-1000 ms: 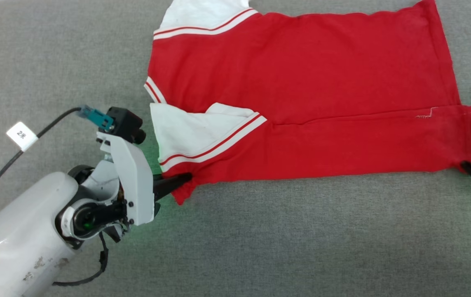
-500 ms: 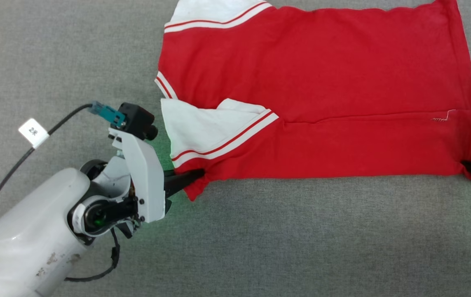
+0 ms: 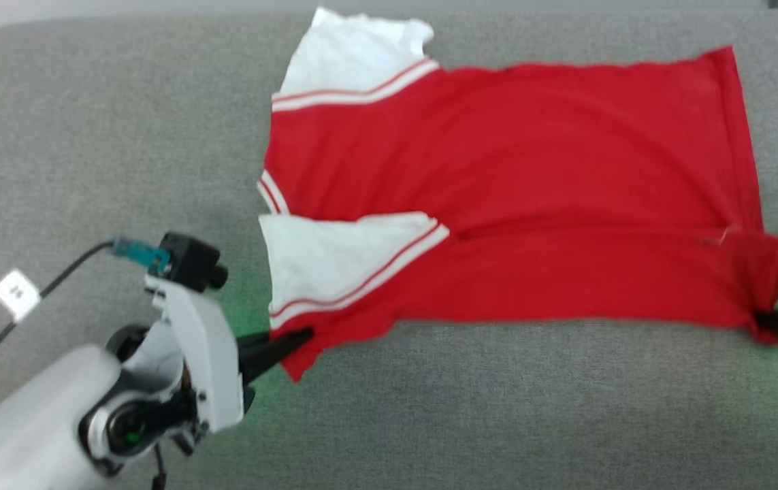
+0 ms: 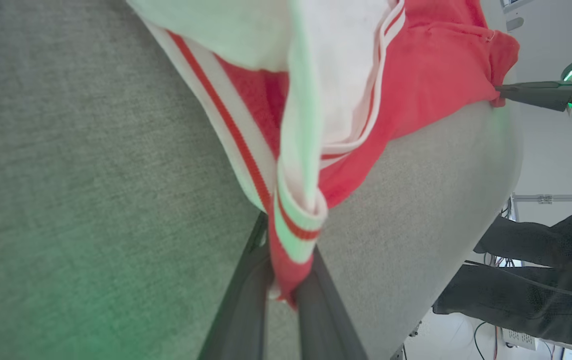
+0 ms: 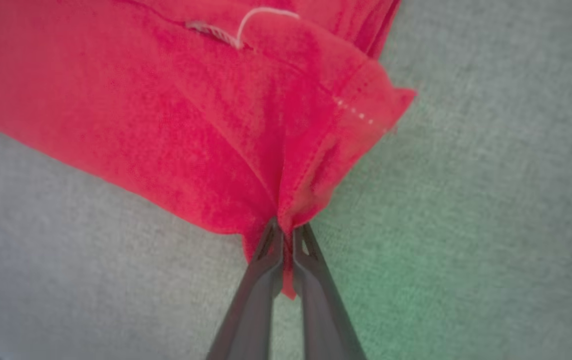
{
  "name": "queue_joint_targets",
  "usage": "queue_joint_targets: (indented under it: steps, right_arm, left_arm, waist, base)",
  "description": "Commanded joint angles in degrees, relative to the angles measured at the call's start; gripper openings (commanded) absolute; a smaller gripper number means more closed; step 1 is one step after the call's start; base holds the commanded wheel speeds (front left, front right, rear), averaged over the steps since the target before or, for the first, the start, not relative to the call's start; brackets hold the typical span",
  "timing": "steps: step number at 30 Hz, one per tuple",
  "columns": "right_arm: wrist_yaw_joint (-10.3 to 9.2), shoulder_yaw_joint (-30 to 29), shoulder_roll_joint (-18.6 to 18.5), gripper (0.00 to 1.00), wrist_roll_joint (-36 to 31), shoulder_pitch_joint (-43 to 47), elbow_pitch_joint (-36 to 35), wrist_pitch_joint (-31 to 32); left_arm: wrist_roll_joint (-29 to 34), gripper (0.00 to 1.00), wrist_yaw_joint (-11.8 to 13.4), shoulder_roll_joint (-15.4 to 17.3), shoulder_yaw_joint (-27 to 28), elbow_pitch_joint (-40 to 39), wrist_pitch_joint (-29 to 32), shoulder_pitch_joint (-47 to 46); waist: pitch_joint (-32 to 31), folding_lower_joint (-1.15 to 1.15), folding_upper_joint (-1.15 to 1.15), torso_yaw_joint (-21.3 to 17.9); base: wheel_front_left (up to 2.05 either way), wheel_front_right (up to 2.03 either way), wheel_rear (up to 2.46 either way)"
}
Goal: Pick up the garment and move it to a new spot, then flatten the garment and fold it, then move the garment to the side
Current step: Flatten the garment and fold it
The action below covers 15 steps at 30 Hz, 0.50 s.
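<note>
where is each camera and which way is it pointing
Head view: on the robot's head, looking down at the garment on the grey surface; pale left forearm, left gripper and right gripper show.
Left wrist view: on the left wrist, looking along its own fingers, shut on the garment's red cloth beside the sleeve stripes.
Right wrist view: on the right wrist, looking along its fingers, shut on the hem corner.
Shared: head and left wrist views both show the right gripper at the hem.

A lab: loose cables [image 4: 510, 206] beside a grey padded worktable [image 4: 65, 150].
</note>
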Motion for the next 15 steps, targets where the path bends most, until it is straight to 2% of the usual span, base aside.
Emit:
queue_joint_targets:
  steps: [1,9,14,15]
  right_arm:
    - [0.0,0.3,-0.7,0.0,0.7,2.6,-0.8,0.2]
    - [0.0,-3.5,-4.3,0.0,2.8,11.5,-7.6,0.4]
    - [0.0,-6.6,-4.3,0.0,2.7,15.9,-10.8,-0.3]
    - [0.0,-7.4,-3.9,0.0,2.2,16.4,-11.1,-0.8]
  left_arm:
    - [-0.1,0.0,0.4,1.2,0.1,-1.5,-0.7,1.8]
    - [0.1,0.0,3.3,6.6,-0.3,-11.4,-2.9,8.4]
    - [0.5,0.0,5.3,8.9,-0.3,-16.1,-4.5,11.3]
    - [0.4,0.16,5.4,9.1,-0.2,-16.7,-4.8,11.7]
  waist:
    - [-1.1,0.0,0.0,0.3]
    - [-2.6,0.0,0.0,0.5]
    - [-2.7,0.0,0.0,0.3]
    - [-2.7,0.0,0.0,0.3]
  base:
    - [0.0,0.0,0.0]
    - [0.0,0.0,0.0]
    - [0.0,0.0,0.0]
    - [0.0,0.0,0.0]
